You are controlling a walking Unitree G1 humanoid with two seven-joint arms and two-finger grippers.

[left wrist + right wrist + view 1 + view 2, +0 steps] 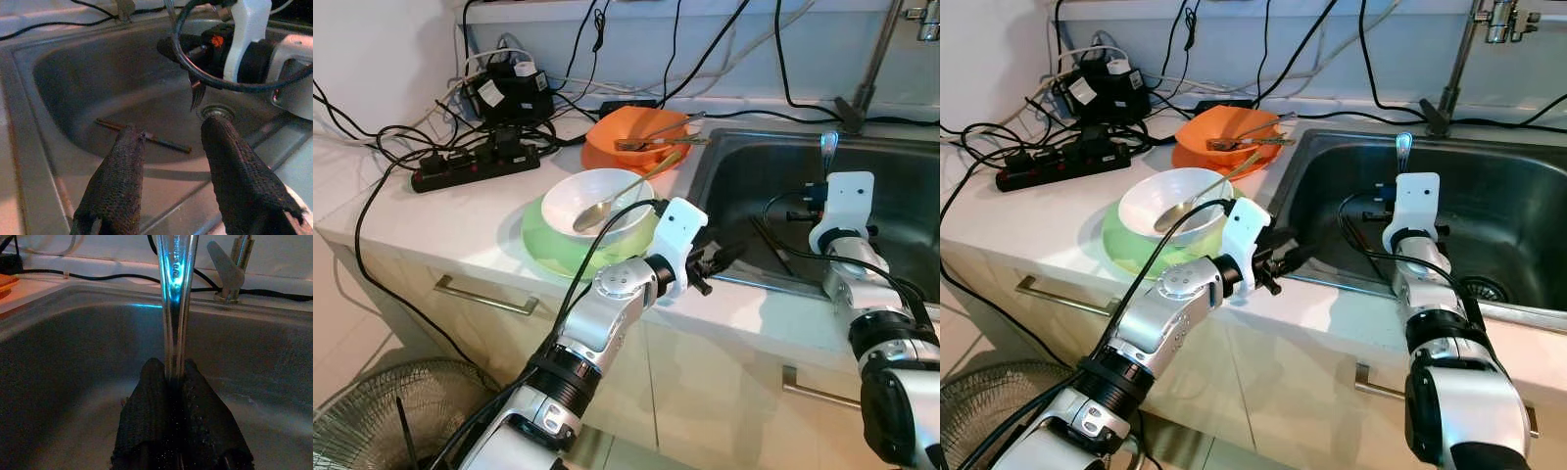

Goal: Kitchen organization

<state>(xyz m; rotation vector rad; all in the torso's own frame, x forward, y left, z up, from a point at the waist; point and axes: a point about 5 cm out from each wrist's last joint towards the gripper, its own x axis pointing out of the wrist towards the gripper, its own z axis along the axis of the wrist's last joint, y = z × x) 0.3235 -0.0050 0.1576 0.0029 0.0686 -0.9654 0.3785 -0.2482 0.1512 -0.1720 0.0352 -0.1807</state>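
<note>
Over the steel sink (901, 186), the right gripper (171, 382) pinches a fork (174, 293) handle-up, while the left gripper (171, 152) at nine o'clock gapes empty.

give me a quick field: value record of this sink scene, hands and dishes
left hand: open, at the sink's near edge
right hand: shut on fork, over the basin
fork: upright, handle up, tines down
sink: steel, a dark thin utensil lying inside
white bowl: on green plate, spoon inside
orange bowl: behind, holding cutlery
</note>
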